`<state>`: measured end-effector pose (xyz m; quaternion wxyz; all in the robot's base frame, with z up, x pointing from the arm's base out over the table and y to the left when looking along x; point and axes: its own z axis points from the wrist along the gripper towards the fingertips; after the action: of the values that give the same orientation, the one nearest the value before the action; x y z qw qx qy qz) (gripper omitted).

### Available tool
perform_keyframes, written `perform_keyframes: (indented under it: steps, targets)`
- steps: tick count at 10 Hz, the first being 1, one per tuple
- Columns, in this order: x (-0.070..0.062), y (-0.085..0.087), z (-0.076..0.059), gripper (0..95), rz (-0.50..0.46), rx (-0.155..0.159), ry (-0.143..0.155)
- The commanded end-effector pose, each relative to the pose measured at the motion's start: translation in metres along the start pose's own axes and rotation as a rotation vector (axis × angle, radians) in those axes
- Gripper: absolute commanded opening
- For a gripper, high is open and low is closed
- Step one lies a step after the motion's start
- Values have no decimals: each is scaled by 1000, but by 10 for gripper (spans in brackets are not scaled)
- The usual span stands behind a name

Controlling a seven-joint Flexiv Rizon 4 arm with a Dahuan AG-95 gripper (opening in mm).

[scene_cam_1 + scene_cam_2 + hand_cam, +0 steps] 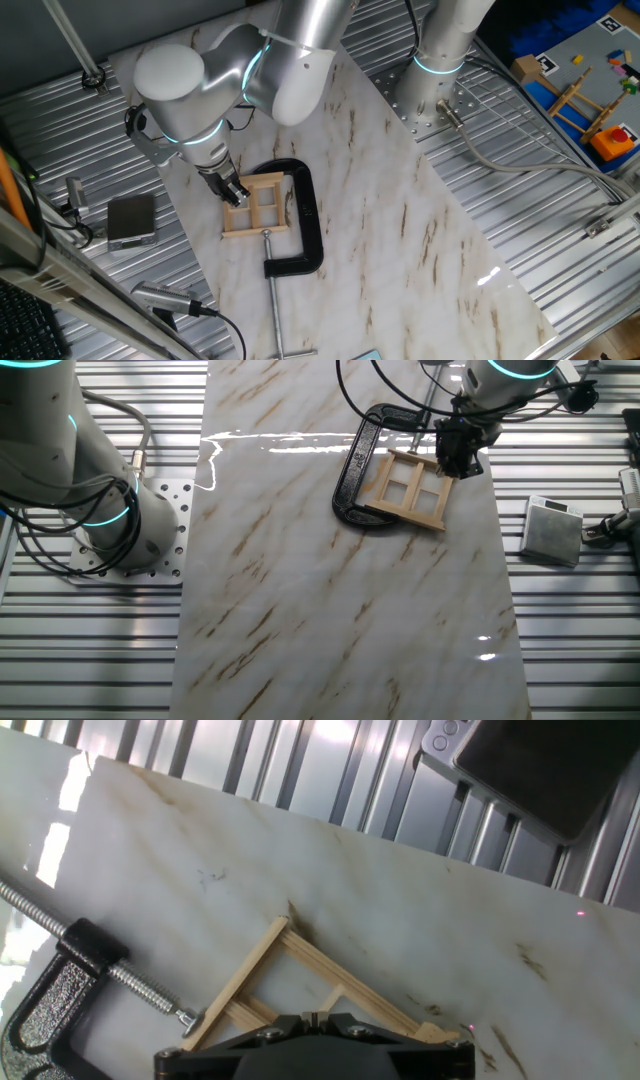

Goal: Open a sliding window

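Note:
The sliding window [257,231] is a small light wooden frame with thin crossbars, lying flat on the marble slab [400,230] and pinned by a black C-clamp [305,225]. My gripper [234,192] hangs over the window's left edge, fingertips pressed together with nothing visible between them. In the other fixed view the gripper [455,460] sits at the right side of the window [405,513], next to the clamp [352,470]. In the hand view the shut gripper [315,1017] is just above the frame [243,975], whose lower part my hand hides; the clamp screw [140,988] touches its side.
A grey box [131,218] lies on the ribbed metal table left of the slab, also in the other fixed view [552,530]. The arm's base [435,90] stands at the back. A wooden rack toy [585,100] with blue and orange pieces sits far right. Cables [180,305] run along the front left.

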<state>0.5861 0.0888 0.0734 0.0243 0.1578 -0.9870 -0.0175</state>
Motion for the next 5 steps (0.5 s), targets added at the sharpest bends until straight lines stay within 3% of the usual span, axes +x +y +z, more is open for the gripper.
perform_keyframes:
  steps: [1, 5]
  targets:
    - [0, 0, 0, 0, -1, 0, -1]
    - [0, 0, 0, 0, 9, -7, -4]
